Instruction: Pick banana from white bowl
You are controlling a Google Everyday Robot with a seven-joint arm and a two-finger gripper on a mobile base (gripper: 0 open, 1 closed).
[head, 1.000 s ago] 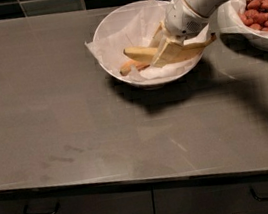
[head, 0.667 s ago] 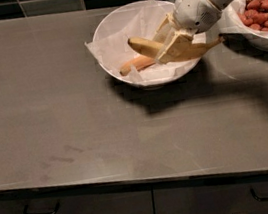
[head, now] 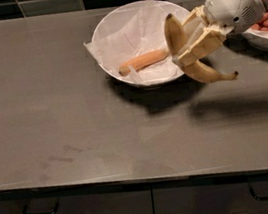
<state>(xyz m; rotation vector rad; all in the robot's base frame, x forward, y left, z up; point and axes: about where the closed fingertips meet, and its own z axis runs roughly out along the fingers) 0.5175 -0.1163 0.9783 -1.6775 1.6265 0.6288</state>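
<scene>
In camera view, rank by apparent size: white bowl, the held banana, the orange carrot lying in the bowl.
1. white bowl.
2. banana, clamped in the gripper at the bowl's right rim; held aloft, so maybe flattered by nearness.
3. orange carrot, shorter, lying inside the bowl.

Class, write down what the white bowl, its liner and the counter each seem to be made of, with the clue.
White bowl: likely glazed ceramic or hard plastic, smooth and evenly white. Liner: thin white paper, creased and crinkled past the rim. Counter: probably brushed metal, grey with a dull sheen and faint smears. The tool, above the bowl's right edge, grips the banana.
</scene>
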